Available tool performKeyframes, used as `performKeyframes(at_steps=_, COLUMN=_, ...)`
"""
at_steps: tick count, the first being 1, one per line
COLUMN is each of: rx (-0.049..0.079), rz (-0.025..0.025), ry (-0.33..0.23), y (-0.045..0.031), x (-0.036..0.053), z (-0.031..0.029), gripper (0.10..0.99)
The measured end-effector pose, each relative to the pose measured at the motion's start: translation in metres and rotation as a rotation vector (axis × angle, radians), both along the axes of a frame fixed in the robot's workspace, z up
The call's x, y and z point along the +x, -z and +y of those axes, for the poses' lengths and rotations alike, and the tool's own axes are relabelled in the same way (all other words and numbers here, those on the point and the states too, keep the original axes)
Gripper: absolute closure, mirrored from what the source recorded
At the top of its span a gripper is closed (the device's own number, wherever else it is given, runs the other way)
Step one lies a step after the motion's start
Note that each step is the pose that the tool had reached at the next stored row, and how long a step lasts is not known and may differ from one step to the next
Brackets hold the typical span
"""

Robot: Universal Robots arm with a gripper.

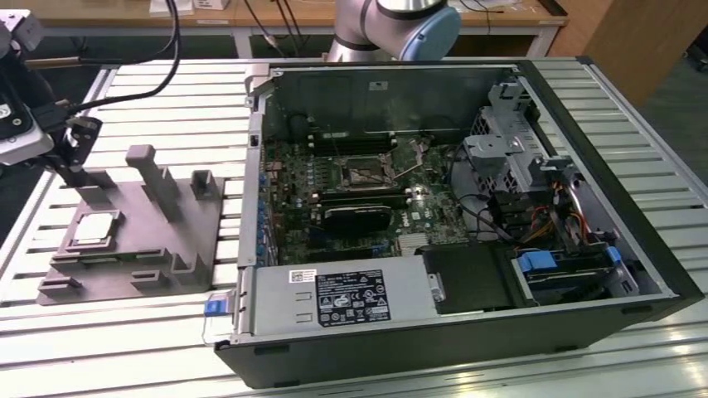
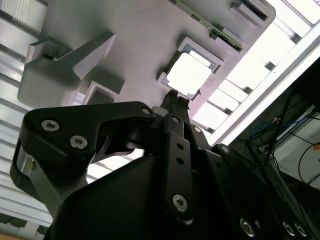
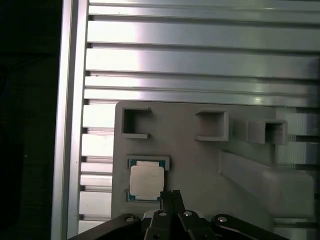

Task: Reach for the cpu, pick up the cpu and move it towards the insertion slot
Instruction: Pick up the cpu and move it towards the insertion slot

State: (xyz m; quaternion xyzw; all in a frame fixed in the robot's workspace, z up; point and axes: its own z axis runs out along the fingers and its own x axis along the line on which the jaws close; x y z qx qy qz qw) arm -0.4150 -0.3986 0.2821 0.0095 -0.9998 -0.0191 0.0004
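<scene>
On grey fixture [image 1: 138, 245], exterior view's left: cpu [image 1: 91, 230], silvery top up, seated flat in its recess. Gripper [image 3: 170, 196]: fingers pressed together, holding nothing, tips near one edge of cpu in both wrist views. Inside open computer case [image 1: 376, 91]: insertion slot [image 1: 366, 172], well apart from cpu.
</scene>
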Motion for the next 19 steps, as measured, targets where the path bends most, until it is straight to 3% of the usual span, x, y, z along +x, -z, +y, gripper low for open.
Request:
performKeyframes(at_steps=11, rx=0.000, rz=0.0001, ry=0.000, y=0.0199, x=-0.0044, z=-0.0006, gripper=0.980)
performKeyframes(at_steps=19, rx=0.000, rz=0.0001, ry=0.005, y=0.0326, x=-0.0175, z=-0.0017, gripper=0.980)
